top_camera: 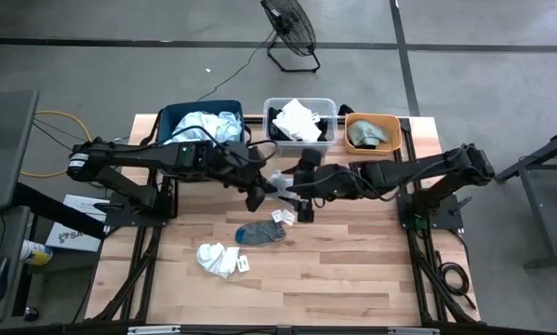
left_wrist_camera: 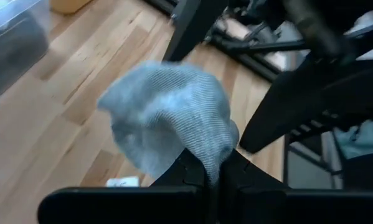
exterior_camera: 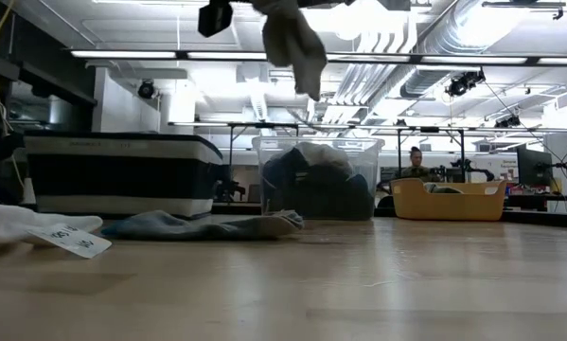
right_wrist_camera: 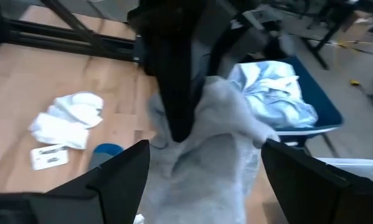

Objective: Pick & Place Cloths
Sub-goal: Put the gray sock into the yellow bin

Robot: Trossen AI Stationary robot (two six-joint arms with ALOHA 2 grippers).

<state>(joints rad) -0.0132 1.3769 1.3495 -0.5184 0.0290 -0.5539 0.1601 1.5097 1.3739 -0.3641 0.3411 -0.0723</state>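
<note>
My left gripper [top_camera: 258,195] is above the table's middle, shut on a pale grey cloth [left_wrist_camera: 167,118]. The cloth hangs high in the low view [exterior_camera: 292,38]. My right gripper [top_camera: 297,197] is open close beside it. Its fingers stand on either side of the hanging cloth [right_wrist_camera: 217,137]; I cannot tell if they touch it. A blue-grey sock [top_camera: 259,233] and a white sock [top_camera: 218,256] lie flat on the table nearer the front edge. Pale blue cloths [top_camera: 204,126] fill the navy bin. My left gripper pinches a bunched fold of the grey cloth [left_wrist_camera: 212,163] between its two shut fingers. The rest of the cloth bulges out beyond the fingertips. In the right wrist view the fingers [right_wrist_camera: 174,93] come at it from above, and the cloth hangs slack, clear of the table.
The navy bin [top_camera: 171,116], a clear tub [top_camera: 326,104] holding white and black cloths, and an orange tub [top_camera: 394,140] holding a grey cloth stand along the far edge. Paper tags [top_camera: 280,216] lie near the socks. Apart from the socks and tags, the near half of the table [top_camera: 352,279] is bare wood.
</note>
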